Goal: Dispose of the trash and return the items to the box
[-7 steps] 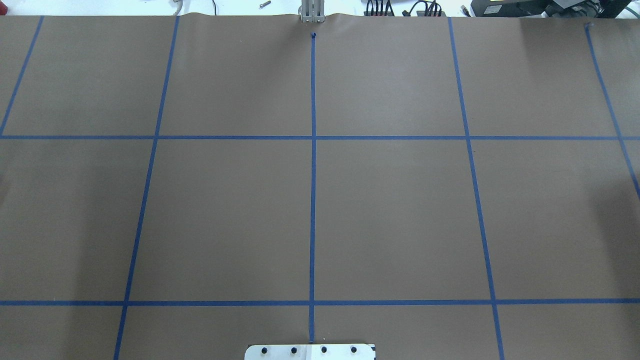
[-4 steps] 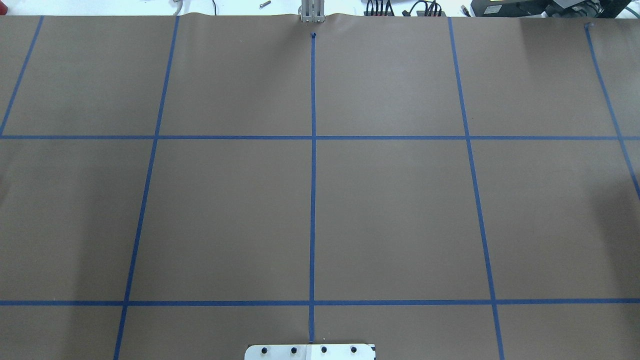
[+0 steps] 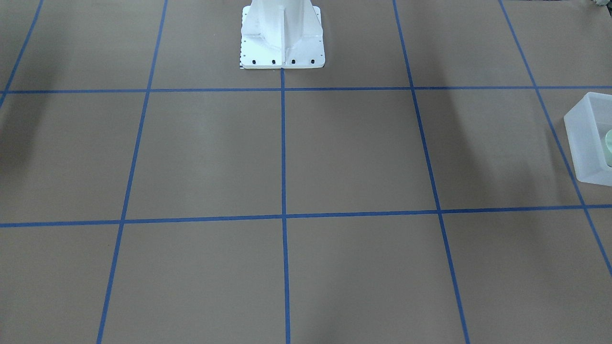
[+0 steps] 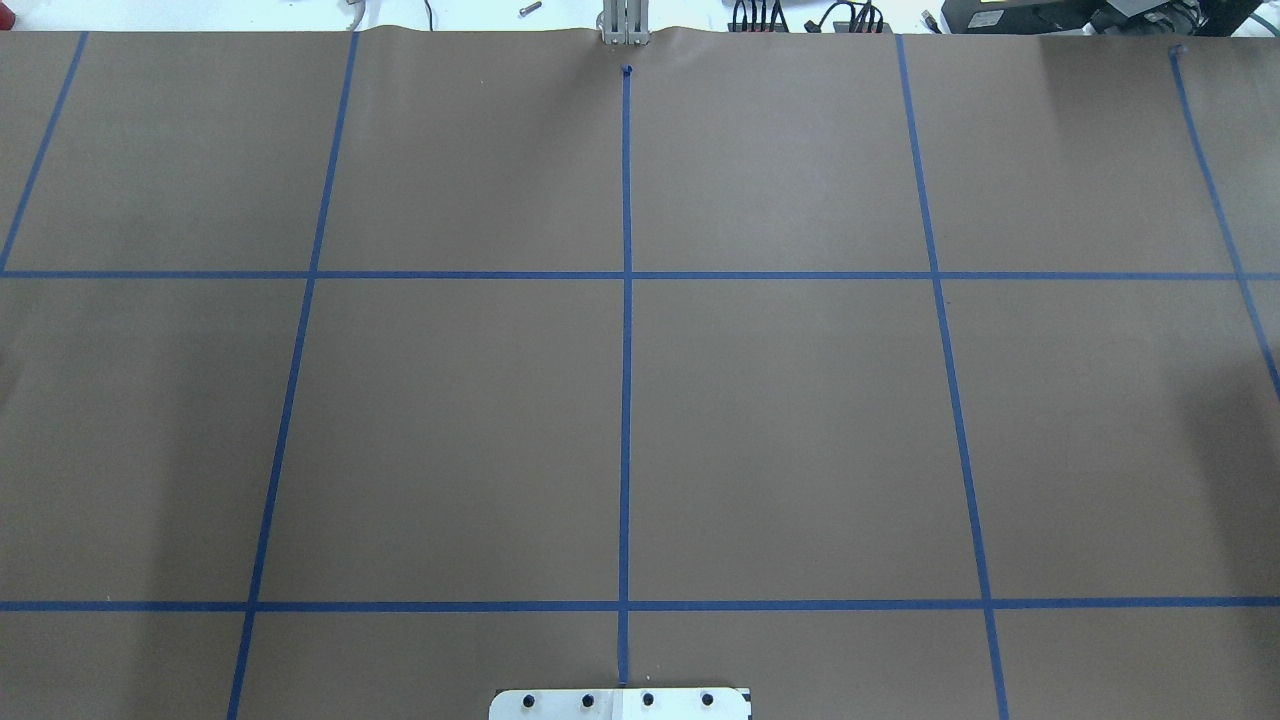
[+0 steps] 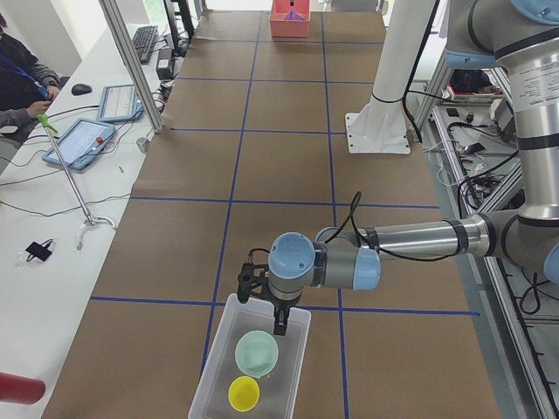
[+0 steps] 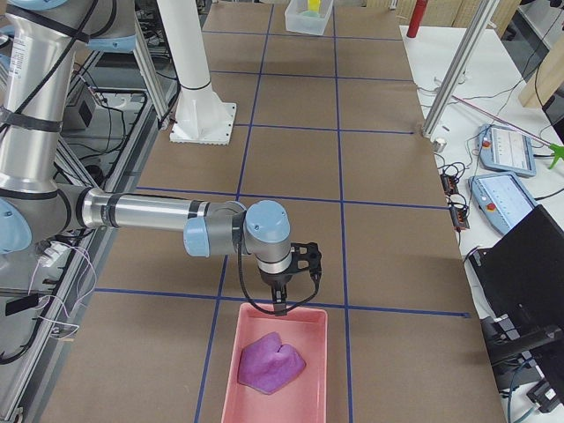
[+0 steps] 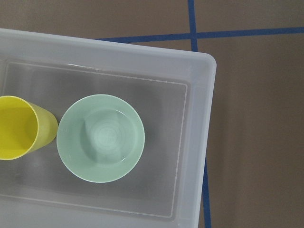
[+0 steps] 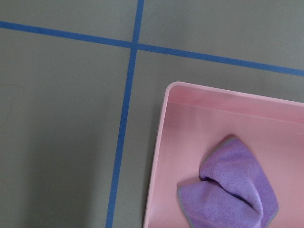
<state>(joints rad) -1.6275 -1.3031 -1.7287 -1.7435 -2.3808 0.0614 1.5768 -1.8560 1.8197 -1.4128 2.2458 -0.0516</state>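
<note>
The pale mint-green bowl (image 7: 100,137) stands upright inside the frosted white box (image 7: 204,118), beside a yellow cup (image 7: 19,127). In the exterior left view the bowl (image 5: 257,353) and the box (image 5: 210,384) lie at the near table end, and my left gripper (image 5: 278,323) hangs just above the box's far edge. I cannot tell whether it is open or shut. In the exterior right view my right gripper (image 6: 280,304) hangs over the far rim of a pink bin (image 6: 310,379) that holds a purple cloth (image 6: 271,363). I cannot tell its state. No fingers show in either wrist view.
The box's corner (image 3: 581,138) shows at the right edge of the front-facing view. The white robot base (image 3: 282,38) stands at the table's back middle. The brown table surface (image 4: 780,430) carries a grid of blue tape lines. Tablets (image 5: 79,140) and an operator sit beyond the table's edge.
</note>
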